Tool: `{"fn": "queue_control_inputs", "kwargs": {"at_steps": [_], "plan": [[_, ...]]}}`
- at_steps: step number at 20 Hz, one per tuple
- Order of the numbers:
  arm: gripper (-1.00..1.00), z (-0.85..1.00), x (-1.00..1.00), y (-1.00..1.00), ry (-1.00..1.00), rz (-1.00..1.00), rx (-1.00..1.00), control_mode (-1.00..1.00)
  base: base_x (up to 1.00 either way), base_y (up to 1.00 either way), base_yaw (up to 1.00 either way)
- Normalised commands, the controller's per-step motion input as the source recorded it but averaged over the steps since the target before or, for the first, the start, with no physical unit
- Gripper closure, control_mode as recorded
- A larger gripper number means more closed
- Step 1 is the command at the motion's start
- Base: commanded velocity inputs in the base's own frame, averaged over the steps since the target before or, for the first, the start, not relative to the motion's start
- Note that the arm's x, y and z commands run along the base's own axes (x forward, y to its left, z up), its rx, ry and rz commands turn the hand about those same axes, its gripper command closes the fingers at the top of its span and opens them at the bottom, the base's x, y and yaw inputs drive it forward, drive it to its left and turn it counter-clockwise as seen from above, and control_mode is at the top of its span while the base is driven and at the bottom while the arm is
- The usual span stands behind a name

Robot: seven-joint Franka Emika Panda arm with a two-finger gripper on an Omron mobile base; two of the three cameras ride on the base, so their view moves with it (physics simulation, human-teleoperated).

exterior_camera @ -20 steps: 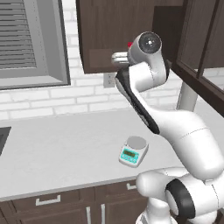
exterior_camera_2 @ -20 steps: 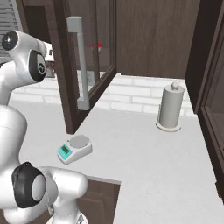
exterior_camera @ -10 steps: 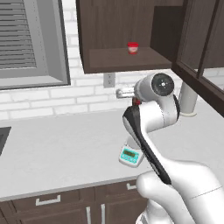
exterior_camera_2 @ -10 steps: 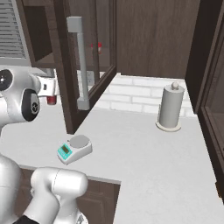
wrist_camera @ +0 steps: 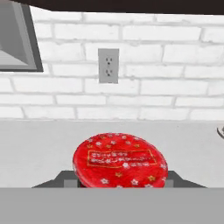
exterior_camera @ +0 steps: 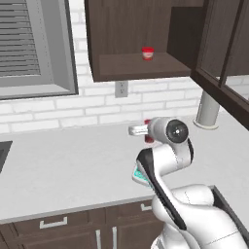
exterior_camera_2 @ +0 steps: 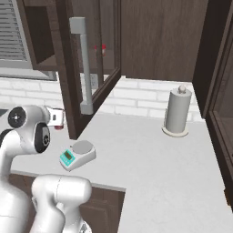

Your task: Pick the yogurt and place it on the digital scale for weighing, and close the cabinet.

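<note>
Lowered from cabinet (exterior_camera: 131, 39) height: gripper (exterior_camera: 146, 132) clamped on yogurt (wrist_camera: 120, 161), above counter (exterior_camera: 63, 165), near digital scale (exterior_camera_2: 77, 154); placement pending.

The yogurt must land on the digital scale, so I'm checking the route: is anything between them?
Nothing visible: the gripper holds the yogurt above bare counter, and the digital scale platter is unoccupied.

Dark wooden cabinet (exterior_camera_2: 68, 68) with glass panels, matt grey counter (exterior_camera_2: 150, 154)
</note>
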Motion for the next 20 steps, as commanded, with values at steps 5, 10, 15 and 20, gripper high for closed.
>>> {"fn": "queue_control_inputs", "kwargs": {"at_steps": [5,10,15,20], "plan": [[1.00,-0.51,0.06,-0.25,0.01,0.34,0.00,-1.00,0.00,0.00,0.00],[1.00,-0.39,0.05,-0.13,-0.03,0.35,-0.01,-1.00,0.00,0.00,0.00],[1.00,-0.65,0.34,0.06,-0.15,0.23,-0.01,-1.00,0.00,0.00,0.00],[1.00,-0.36,0.44,-0.03,-0.02,0.21,0.00,-1.00,0.00,0.00,0.00]]}}
